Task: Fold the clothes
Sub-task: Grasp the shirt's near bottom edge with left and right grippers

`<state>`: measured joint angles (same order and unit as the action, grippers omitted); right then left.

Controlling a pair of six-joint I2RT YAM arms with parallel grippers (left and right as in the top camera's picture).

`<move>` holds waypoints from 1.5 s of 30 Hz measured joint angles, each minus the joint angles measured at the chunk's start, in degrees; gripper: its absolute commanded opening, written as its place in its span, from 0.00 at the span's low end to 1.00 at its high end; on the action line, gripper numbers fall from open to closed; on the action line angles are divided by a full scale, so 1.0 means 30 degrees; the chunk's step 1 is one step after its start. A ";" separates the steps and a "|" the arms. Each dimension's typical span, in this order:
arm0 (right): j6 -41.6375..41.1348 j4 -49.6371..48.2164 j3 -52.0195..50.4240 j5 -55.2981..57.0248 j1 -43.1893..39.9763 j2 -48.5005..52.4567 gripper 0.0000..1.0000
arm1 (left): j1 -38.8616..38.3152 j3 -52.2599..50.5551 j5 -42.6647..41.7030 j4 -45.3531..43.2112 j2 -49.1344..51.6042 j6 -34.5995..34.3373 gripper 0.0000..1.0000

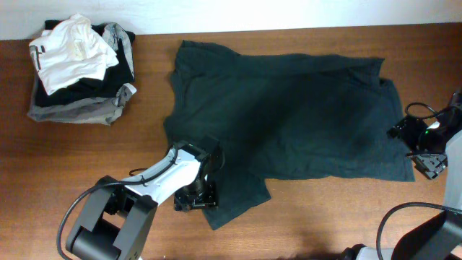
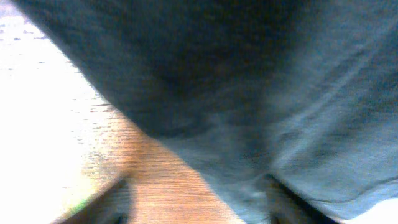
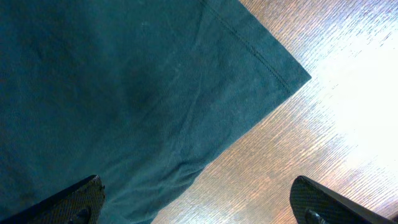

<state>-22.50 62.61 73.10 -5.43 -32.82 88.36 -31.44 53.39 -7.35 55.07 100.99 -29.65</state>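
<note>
Dark green t-shirt (image 1: pixel 289 115) lies spread flat mid-table (image 1: pixel 86 166). Left gripper (image 1: pixel 195 198) sits over its near sleeve edge, fingers apart, nothing clamped. Right gripper (image 1: pixel 427 160) hangs wide apart over the hem corner, empty. Clothes pile (image 1: pixel 79 68) sits in the far-left corner.

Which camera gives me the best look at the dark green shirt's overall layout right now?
Overhead: the whole shirt lies spread on the table, with its full outline in view. Left wrist shows only blurred fabric over wood. Right wrist shows just one stitched hem corner, sharp and close.
</note>
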 measured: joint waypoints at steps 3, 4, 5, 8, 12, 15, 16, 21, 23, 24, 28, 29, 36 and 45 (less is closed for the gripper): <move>-0.0619 -0.0663 -0.0423 0.0233 -0.0350 0.0095 0.99 | -0.0015 0.0051 -0.0029 -0.0066 0.0000 -0.0058 0.01; -0.0801 -0.0794 -0.0568 0.0342 -0.0780 0.0401 0.99 | -0.0022 0.0058 -0.0029 -0.0044 0.0000 -0.0087 0.01; -0.0925 -0.0838 -0.0619 0.0372 -0.1137 0.0765 0.99 | -0.0022 0.0066 0.0000 -0.0007 0.0000 -0.0117 0.01; -0.1078 -0.0889 -0.0809 0.0328 -0.2353 0.2470 0.99 | -0.0022 0.0080 0.0328 0.0226 0.0000 -0.0350 0.01; -0.1093 -0.1297 -0.1319 0.0131 -0.2572 0.3249 0.99 | 0.0758 0.0029 0.1865 0.1406 0.0182 -0.1071 0.01; -0.1122 -0.2681 -0.2164 0.0131 -0.2572 0.3359 0.99 | 0.1574 0.0022 0.2164 0.1603 0.0248 -0.1202 0.01; -0.1151 -0.2980 -0.2404 0.0117 -0.2572 0.3388 0.99 | 0.1734 0.0022 0.2266 0.1639 0.0255 -0.1217 0.01; -0.1566 -0.3781 -0.4510 0.0066 -0.2572 0.3424 0.88 | 0.1778 0.0022 0.2404 0.1647 0.0262 -0.1282 0.01; -0.1807 -0.4233 -0.5479 0.0160 -0.2608 0.3439 0.86 | 0.1778 0.0022 0.2419 0.1661 0.0270 -0.1282 0.01; -0.1945 -0.4393 -0.5741 0.0204 -0.2608 0.3439 0.86 | 0.1778 0.0022 0.2426 0.1683 0.0270 -0.1282 0.01; -0.2361 -0.4459 -0.5843 0.0233 -0.3060 0.3439 0.84 | 0.1778 0.0015 0.2550 0.1719 0.0270 -0.1290 0.01; -0.2404 -0.4255 -0.5843 0.0248 -0.3665 0.3424 0.84 | 0.1778 0.0015 0.2550 0.1719 0.0270 -0.1290 0.01; -0.1814 -0.5552 -0.6849 0.0000 -0.5836 0.3177 0.80 | 0.1778 0.0007 0.2565 0.1719 0.0270 -0.1290 0.01; -0.1501 -0.6849 -0.7300 0.0073 -0.5566 0.2841 0.61 | 0.1778 0.0007 0.2608 0.1719 0.0270 -0.1290 0.01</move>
<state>-27.00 42.06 51.20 -5.21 -49.52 96.88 -26.11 53.41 0.47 60.23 101.80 -33.52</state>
